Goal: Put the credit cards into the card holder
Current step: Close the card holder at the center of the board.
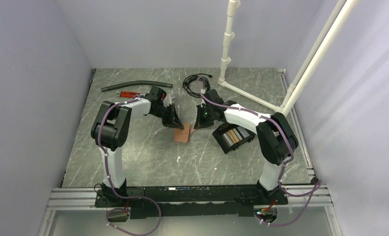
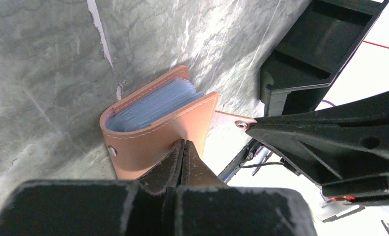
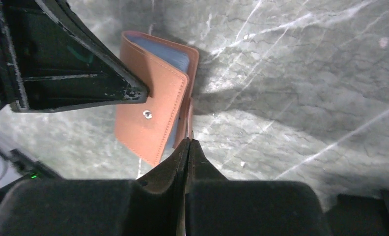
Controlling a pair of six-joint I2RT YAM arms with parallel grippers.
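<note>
The black box lies on the table right of centre, with gold, brown and whitish credit cards (image 1: 234, 133) in it. A tan leather snap wallet (image 1: 182, 132) with bluish clear sleeves lies at the centre; it also shows in the left wrist view (image 2: 148, 137) and the right wrist view (image 3: 143, 123). My left gripper (image 1: 175, 119) is shut, its tips (image 2: 184, 143) against the wallet's front cover. My right gripper (image 1: 199, 120) is shut on the wallet's snap strap (image 3: 189, 115), at the wallet's right edge (image 3: 188, 141).
A black hose (image 1: 133, 86) and a red-handled tool (image 1: 128, 93) lie at the back left. A coiled black cable (image 1: 195, 81) and a white pipe frame (image 1: 256, 98) stand at the back right. The black box is close beside my right arm.
</note>
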